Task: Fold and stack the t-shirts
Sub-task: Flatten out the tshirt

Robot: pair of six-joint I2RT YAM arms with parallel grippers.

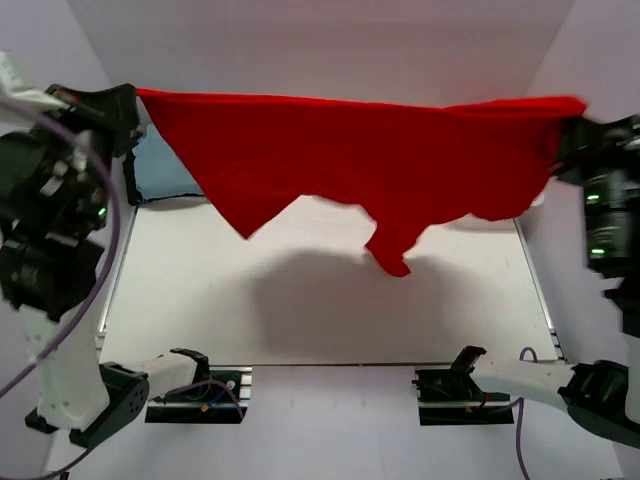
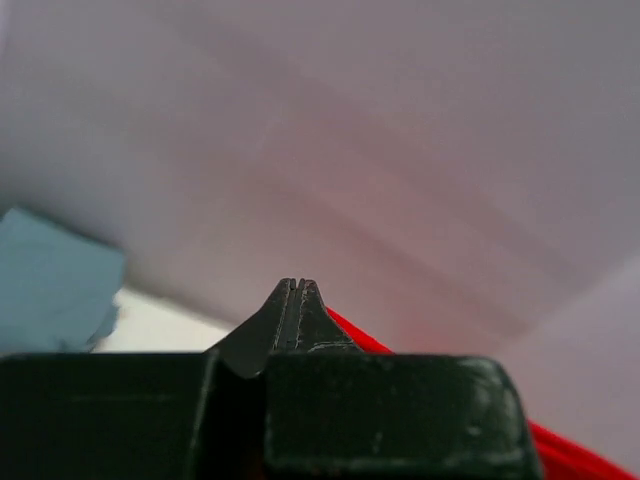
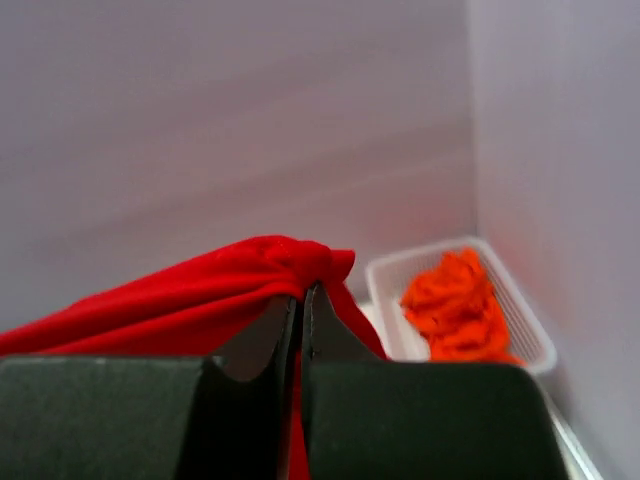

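The bright red t-shirt (image 1: 360, 160) hangs stretched in the air between both arms, high above the table, its lower edge dangling in points. My left gripper (image 1: 128, 100) is shut on its left corner; in the left wrist view the gripper (image 2: 293, 288) shows a strip of red cloth (image 2: 560, 450) running off to the right. My right gripper (image 1: 572, 125) is shut on the right corner; in the right wrist view the cloth (image 3: 200, 290) bunches over the gripper (image 3: 303, 292). A light blue t-shirt (image 1: 160, 170) lies at the back left, also in the left wrist view (image 2: 50, 280). Orange shirts (image 3: 455, 305) lie in a basket.
The white mesh basket (image 3: 525, 320) stands at the back right by the wall, hidden behind the red shirt in the top view. White walls close the back and sides. The table (image 1: 320, 300) lies below the hanging shirt. Two arm bases (image 1: 195, 385) sit at the near edge.
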